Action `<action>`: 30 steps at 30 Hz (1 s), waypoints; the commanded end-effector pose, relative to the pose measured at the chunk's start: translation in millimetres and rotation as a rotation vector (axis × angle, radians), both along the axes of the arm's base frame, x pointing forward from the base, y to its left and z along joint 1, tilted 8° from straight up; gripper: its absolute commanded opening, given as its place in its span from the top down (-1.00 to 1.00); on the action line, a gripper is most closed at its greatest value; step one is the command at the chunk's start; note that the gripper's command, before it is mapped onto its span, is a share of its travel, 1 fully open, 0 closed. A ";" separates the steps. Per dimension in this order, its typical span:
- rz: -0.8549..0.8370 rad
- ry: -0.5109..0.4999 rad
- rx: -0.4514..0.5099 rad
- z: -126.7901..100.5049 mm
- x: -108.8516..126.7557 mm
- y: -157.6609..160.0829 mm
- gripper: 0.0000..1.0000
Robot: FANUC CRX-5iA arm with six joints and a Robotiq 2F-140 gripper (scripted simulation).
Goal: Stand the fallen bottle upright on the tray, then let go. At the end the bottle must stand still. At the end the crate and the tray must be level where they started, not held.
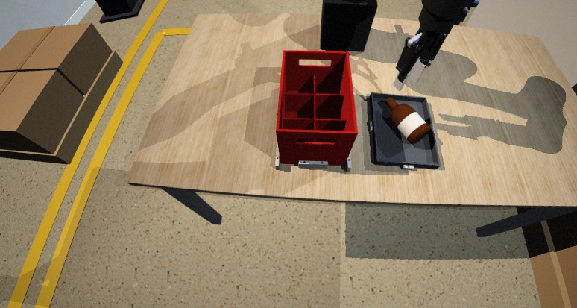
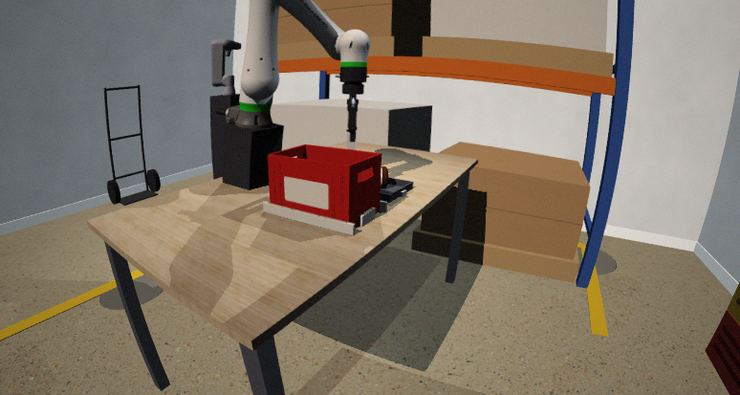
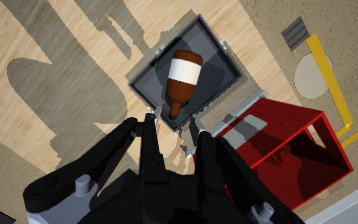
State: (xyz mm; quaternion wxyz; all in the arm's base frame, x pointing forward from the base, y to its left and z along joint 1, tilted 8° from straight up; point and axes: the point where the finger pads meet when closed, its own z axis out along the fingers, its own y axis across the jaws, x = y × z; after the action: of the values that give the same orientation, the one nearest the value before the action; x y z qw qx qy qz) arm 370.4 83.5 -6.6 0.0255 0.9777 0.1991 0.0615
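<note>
A brown bottle with a white label lies on its side in the dark grey tray, its neck pointing to the tray's far left corner. The red crate with dividers stands just left of the tray and hides most of the bottle in the exterior view. My gripper is partly open and empty. It hangs well above the table, over the tray's far edge near the bottle's neck.
The black robot pedestal stands on the table behind the crate. Metal brackets hold the crate's base. Cardboard boxes sit on the floor beside the table. A hand truck stands by the wall.
</note>
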 end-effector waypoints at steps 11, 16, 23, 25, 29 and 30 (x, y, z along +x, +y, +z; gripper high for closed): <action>0.000 -0.001 0.000 -41.8 7.0 -1.6 0.24; 0.000 -0.001 0.000 -52.4 8.6 -2.0 0.24; 0.000 -0.001 0.000 -63.9 10.3 -2.5 0.24; 0.000 -0.001 0.000 -66.5 10.6 -2.6 0.24; 0.000 -0.001 0.000 -69.7 11.1 -2.8 0.24; 0.000 -0.001 0.000 -70.1 11.2 -2.8 0.24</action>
State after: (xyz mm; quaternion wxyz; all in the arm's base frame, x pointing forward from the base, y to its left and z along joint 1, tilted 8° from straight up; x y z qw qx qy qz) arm 381.2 80.8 -75.1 0.0255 0.9777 0.1991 0.0617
